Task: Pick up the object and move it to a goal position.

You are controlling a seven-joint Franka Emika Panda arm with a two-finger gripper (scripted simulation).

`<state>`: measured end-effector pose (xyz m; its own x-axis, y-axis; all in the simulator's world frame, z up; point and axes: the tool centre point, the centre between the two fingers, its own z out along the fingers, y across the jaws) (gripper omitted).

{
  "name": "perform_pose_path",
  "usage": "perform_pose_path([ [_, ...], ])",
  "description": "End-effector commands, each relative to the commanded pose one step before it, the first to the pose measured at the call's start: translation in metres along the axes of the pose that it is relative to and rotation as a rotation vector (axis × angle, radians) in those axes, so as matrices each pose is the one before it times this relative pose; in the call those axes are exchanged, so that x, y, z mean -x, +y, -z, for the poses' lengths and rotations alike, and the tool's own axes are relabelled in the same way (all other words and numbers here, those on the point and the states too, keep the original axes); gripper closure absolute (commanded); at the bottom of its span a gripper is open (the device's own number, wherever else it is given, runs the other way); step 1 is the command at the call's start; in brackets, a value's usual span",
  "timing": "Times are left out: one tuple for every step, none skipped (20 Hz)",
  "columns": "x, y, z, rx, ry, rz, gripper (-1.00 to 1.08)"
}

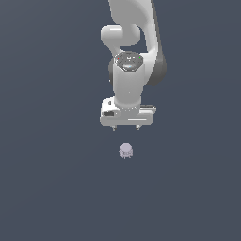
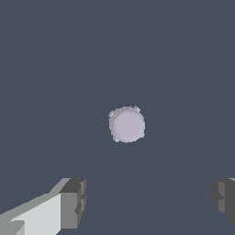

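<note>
Exterior view: arm (image 1: 129, 70) hanging over object (image 1: 125, 150)
Gripper (image 1: 126, 128): fingers (image 2: 73, 202) spreading wide, gripping nothing
Object: sitting apart from gripper (image 2: 149, 199), untouched (image 2: 126, 124)

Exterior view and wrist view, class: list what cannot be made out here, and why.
- Object: ridges and spikes too small in the exterior view; the wrist view shows only its top.
- Gripper: parts behind the fingertips cut off by the wrist view's edge.
- Arm base: beyond the exterior view's top edge.
- Goal position: no marker shown.
</note>
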<state>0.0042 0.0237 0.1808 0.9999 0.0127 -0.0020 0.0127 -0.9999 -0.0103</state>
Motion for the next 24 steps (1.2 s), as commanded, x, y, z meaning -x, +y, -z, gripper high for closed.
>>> perform_pose_path([
  [-0.00188, 0.00012, -0.00457, 0.00093, -0.00068, 0.00850, -0.92],
  [-0.00132, -0.00023, -0.00272, 0.00040, -0.00003, 0.00585, -0.92],
  [-0.00151, -0.00022, -0.00318, 0.00048, -0.00001, 0.00678, -0.92],
  [-0.00171, -0.00013, -0.00365, 0.00061, 0.00007, 0.00773, -0.92],
  [-0.00191, -0.00005, -0.00415, 0.00074, 0.00015, 0.00870, -0.92],
  [-0.00208, -0.00002, -0.00465, 0.00080, 0.00017, 0.00966, -0.92],
  [-0.00223, -0.00008, -0.00516, 0.00079, 0.00014, 0.01067, -0.92],
  [-0.00237, -0.00011, -0.00568, 0.00079, 0.00013, 0.01165, -0.92],
  [-0.00249, -0.00008, -0.00621, 0.00080, 0.00014, 0.01261, -0.92],
  [-0.00251, -0.00007, -0.00655, 0.00078, 0.00016, 0.01319, -0.92],
  [-0.00227, -0.00006, -0.00617, 0.00067, 0.00015, 0.01232, -0.92],
  [-0.00201, -0.00005, -0.00572, 0.00056, 0.00013, 0.01133, -0.92],
  [-0.00178, -0.00004, -0.00526, 0.00047, 0.00012, 0.01035, -0.92],
  [-0.00156, -0.00004, -0.00479, 0.00039, 0.00012, 0.00936, -0.92],
  [-0.00136, -0.00002, -0.00431, 0.00032, 0.00011, 0.00835, -0.92],
  [-0.00117, -0.00003, -0.00382, 0.00026, 0.00010, 0.00738, -0.92],
  [-0.00099, -0.00002, -0.00332, 0.00021, 0.00008, 0.00640, -0.92],
  [-0.00081, -0.00001, -0.00282, 0.00016, 0.00007, 0.00539, -0.92],
  [-0.00066, -0.00003, -0.00232, 0.00013, 0.00006, 0.00445, -0.92],
  [-0.00050, 0.00000, -0.00181, 0.00009, 0.00005, 0.00342, -0.92],
  [-0.00036, -0.00003, -0.00129, 0.00006, 0.00004, 0.00249, -0.92],
  [-0.00021, 0.00000, -0.00078, 0.00004, 0.00002, 0.00146, -0.92],
  [-0.00007, 0.00000, -0.00026, 0.00001, 0.00001, 0.00049, -0.92],
  [0.00082, -0.00005, 0.00092, -0.00029, -0.00132, -0.00314, -0.92],
])
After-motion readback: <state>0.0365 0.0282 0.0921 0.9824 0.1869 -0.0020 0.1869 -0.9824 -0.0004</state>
